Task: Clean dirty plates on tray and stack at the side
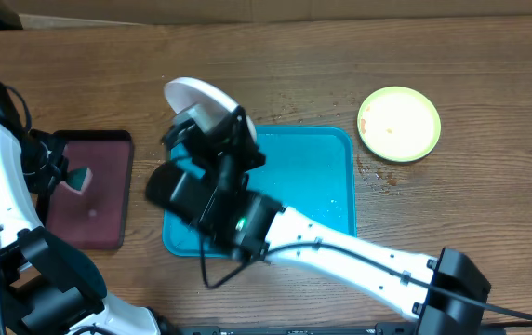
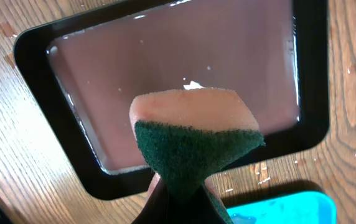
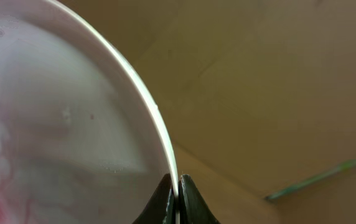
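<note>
Nearest us, the left gripper (image 2: pixel 177 202) is clamped on a sponge (image 2: pixel 193 140), green scouring face toward the wrist camera and pale foam behind it. It hangs over the maroon tray (image 2: pixel 184 50), which carries a thin film of water inside its black rim. That tray lies at 9 o'clock from the turquoise tray (image 1: pixel 317 177), just beside it.

Further out, the right gripper (image 3: pixel 177 198) pinches the thin rim of the white plate (image 3: pixel 60 118), fingertips closed on either side of the edge. The plate is held tilted above the turquoise tray's corner at 11 o'clock. A reddish smear shows on its face at 7 o'clock in the right wrist view, so we judge it not yet clean.

Farthest, the green plate (image 1: pixel 399 123) lies flat on the table (image 1: pixel 340 56) at 2 o'clock from the turquoise tray, apart from it. We cannot tell whether it is fully clean. No other plate shows, though the right arm covers part of the tray.

We judge the white plate light and stiff, probably slick where wet. A pinch on the bare rim gives little purchase, so scrubbing could pivot or slip it. We would keep hold at the rim, opposite the smear, and press the sponge gently, close to the grip
</note>
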{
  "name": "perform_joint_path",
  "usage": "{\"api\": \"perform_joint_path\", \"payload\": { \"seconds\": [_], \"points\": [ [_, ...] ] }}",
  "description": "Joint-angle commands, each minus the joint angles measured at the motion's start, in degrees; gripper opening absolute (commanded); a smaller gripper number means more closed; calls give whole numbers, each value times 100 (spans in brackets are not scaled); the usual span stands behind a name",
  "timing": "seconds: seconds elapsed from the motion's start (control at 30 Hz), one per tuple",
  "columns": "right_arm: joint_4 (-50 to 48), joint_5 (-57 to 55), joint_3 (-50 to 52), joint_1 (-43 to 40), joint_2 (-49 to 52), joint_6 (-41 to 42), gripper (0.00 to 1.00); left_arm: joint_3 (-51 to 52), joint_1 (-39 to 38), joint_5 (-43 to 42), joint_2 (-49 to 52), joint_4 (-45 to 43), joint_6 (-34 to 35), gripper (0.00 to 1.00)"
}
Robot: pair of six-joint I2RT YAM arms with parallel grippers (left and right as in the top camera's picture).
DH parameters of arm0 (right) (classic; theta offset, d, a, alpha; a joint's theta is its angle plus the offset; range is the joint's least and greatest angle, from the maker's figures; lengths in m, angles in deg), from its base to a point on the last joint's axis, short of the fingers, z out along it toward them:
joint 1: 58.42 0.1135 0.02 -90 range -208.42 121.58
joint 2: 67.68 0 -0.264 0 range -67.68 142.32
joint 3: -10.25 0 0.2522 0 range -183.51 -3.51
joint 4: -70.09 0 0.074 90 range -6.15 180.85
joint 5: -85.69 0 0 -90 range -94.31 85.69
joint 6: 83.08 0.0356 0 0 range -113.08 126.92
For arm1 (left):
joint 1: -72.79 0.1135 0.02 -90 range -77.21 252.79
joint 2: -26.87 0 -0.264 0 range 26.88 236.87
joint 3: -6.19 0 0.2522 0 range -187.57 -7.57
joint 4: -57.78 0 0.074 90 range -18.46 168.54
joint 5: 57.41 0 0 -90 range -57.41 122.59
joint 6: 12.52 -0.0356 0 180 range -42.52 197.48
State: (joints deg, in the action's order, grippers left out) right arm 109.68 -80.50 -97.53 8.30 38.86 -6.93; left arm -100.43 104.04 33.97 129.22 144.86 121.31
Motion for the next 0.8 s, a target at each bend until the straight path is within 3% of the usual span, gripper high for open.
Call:
{"api": "perform_joint_path", "payload": {
  "seconds": [0.0,0.13,0.3,0.47,0.53,0.6,0.67,0.73,0.77],
  "points": [
    [-407,-737,-136,219,-208,-1746,4,109,74,-136,42,-81,94,4],
    [-870,-737,-136,332,-208,-2358,4,234,76,-138,42,-203,94,4],
    [-887,-737,-129,330,-208,-2225,4,249,76,-136,42,-208,94,4],
    [-146,-131,-46,94,-208,-365,4,249,72,-140,42,-203,-13,4],
    [612,1231,-7,-208,-195,498,4,251,70,-142,42,-203,-13,4],
    [1322,2726,-7,-542,-195,535,4,251,72,-140,42,-203,-13,4],
    [2109,2544,-31,-782,-238,925,4,249,70,-142,42,-203,-13,4],
    [2339,2076,-31,-922,-321,2258,4,251,70,-142,42,-205,-13,4],
    [2330,2439,-31,-999,-358,2780,4,251,70,-144,42,-216,-11,4]
  ]
}}
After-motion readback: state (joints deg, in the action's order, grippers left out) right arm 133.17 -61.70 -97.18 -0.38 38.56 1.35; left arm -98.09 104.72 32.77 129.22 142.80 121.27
